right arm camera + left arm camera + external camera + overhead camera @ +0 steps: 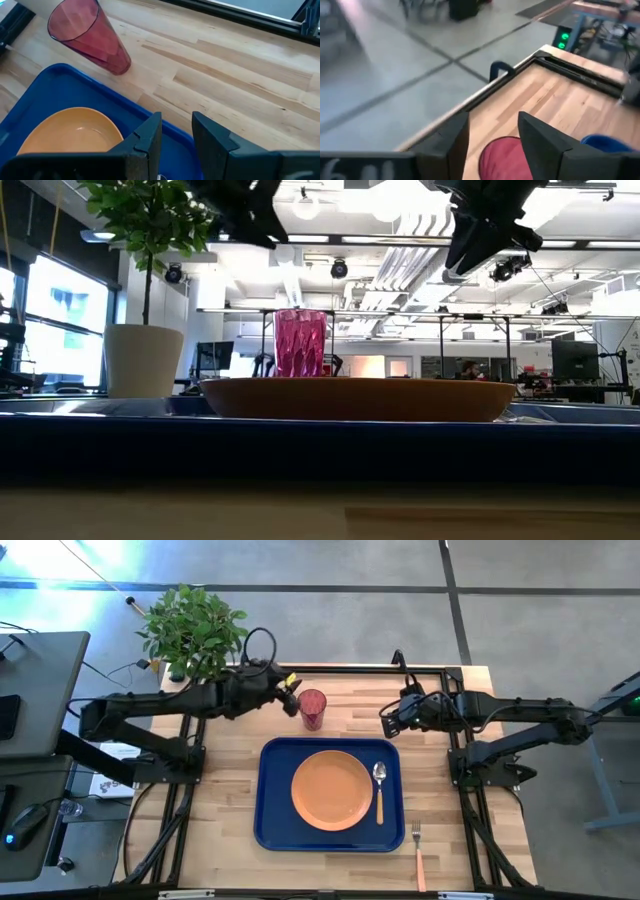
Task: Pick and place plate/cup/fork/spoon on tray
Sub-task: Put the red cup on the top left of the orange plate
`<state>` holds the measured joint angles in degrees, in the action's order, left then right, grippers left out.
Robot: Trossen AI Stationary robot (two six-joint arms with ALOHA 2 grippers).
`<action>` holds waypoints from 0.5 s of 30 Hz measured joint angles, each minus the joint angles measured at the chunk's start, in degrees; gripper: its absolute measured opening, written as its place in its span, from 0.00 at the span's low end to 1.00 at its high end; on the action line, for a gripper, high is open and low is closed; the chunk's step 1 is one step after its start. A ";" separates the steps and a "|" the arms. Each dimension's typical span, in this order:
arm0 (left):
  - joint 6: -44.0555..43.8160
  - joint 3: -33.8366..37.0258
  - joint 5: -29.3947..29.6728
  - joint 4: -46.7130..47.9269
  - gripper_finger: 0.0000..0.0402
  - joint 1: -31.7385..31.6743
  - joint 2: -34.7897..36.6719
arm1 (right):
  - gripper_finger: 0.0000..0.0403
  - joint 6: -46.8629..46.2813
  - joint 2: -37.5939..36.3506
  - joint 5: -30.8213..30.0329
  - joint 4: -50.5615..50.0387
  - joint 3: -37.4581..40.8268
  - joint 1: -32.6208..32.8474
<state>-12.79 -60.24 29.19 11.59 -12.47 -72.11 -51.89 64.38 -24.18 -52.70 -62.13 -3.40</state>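
The red ribbed cup (312, 708) stands upright on the wood table just behind the blue tray (272, 802). The orange plate (332, 790) lies on the tray, with the spoon (380, 788) beside it on the tray's right part. The fork (418, 856) lies on the table to the right of the tray, near the front edge. My left gripper (293, 697) is open and hovers just left of and above the cup; the cup shows below its fingers in the left wrist view (501, 159). My right gripper (387, 721) is open and empty above the tray's far right corner.
A potted plant (193, 630) in a pale pot (143, 360) stands at the table's far left corner, close behind my left arm. Bare wood lies between the cup and my right gripper (225, 65). In the low view both arms hang well above the cup (300, 342).
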 joint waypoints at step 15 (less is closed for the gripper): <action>-21.67 -5.52 -8.98 10.81 0.41 -3.28 -9.86 | 0.24 -0.09 0.00 -0.02 -0.02 -0.02 0.00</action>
<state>-34.47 -65.76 20.21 22.39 -15.75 -81.97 -51.99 64.38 -24.21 -52.72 -62.15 -3.40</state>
